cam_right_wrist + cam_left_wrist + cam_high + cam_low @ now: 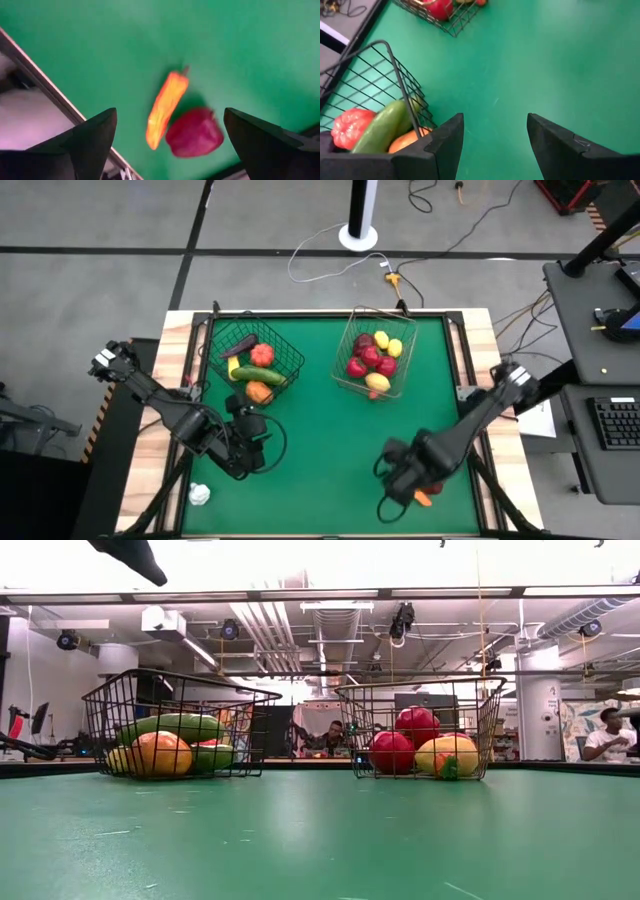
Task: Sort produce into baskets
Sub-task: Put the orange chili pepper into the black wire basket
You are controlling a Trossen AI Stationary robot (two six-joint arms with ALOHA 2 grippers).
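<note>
The right gripper (167, 145) hangs spread wide and empty above an orange chili pepper (166, 109) and a red apple (195, 132), which lie touching on the green table (330, 440) near its edge. The left gripper (495, 145), also parted and holding nothing, sits just beside the dark basket (255, 352) (cucumber (380, 127) and tomato inside). The pale basket (375, 352) holds red and yellow fruit.

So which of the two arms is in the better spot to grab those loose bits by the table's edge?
The right arm, probably. Its gripper hangs open directly over the orange pepper and red piece. The left gripper, also open, is beside the dark basket, away from them.
</note>
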